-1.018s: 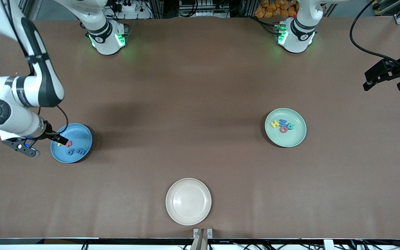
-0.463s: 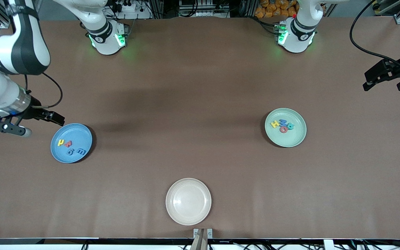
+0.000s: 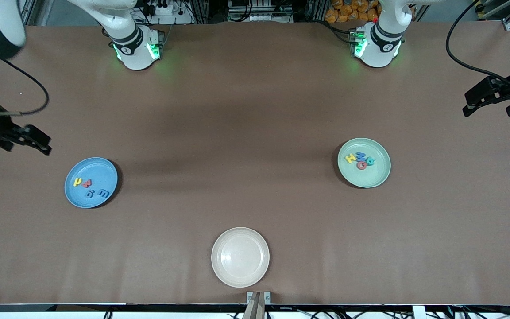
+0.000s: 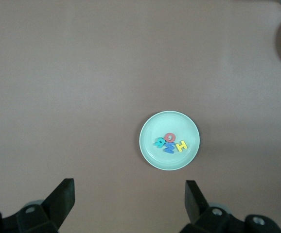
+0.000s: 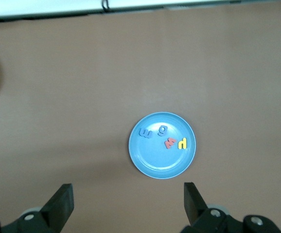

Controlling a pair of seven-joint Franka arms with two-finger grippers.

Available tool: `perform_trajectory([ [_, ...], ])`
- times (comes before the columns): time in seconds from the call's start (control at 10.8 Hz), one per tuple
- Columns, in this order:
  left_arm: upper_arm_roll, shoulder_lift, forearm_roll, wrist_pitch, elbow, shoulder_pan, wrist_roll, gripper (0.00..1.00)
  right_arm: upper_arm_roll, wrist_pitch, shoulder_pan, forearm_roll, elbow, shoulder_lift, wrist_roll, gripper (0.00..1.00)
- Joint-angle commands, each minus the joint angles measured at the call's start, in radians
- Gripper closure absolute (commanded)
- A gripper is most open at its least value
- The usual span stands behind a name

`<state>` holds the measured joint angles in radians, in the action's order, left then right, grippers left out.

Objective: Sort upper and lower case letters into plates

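brown table (image 3: 255,133). blue plate (image 3: 100,170) at right arm's end has four letters (image 3: 90,188); green plate (image 3: 372,175) at left arm's end has four letters (image 3: 360,160). cream plate (image 3: 240,257) bare. right gripper (image 3: 16,141) and left gripper (image 3: 494,101) both wide open, empty, raised.

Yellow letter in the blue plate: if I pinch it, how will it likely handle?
The yellow letter looks thin and flat, so probably light and bendy. Lying flush in the blue plate, it may slide rather than lift. A red letter beside it could get nudged.
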<state>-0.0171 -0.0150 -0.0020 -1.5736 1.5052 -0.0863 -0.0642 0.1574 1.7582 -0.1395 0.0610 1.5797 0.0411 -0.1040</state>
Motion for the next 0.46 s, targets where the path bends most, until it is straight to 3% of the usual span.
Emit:
perform_trajectory([
  [0.0, 0.002, 0.004, 0.025, 0.006, -0.016, -0.001, -0.014, 0.0, 0.005, -0.145, 0.049, -0.017, -0.189, 0.017, 0.02, 0.0],
  [0.19, 0.002, 0.004, 0.024, 0.006, -0.016, 0.0, -0.014, 0.0, 0.002, -0.221, 0.095, -0.024, -0.28, 0.019, 0.021, 0.0],
  [0.37, 0.002, 0.004, 0.025, 0.006, -0.016, 0.0, -0.016, 0.0, -0.015, -0.247, 0.101, -0.085, -0.296, 0.019, 0.021, 0.0],
])
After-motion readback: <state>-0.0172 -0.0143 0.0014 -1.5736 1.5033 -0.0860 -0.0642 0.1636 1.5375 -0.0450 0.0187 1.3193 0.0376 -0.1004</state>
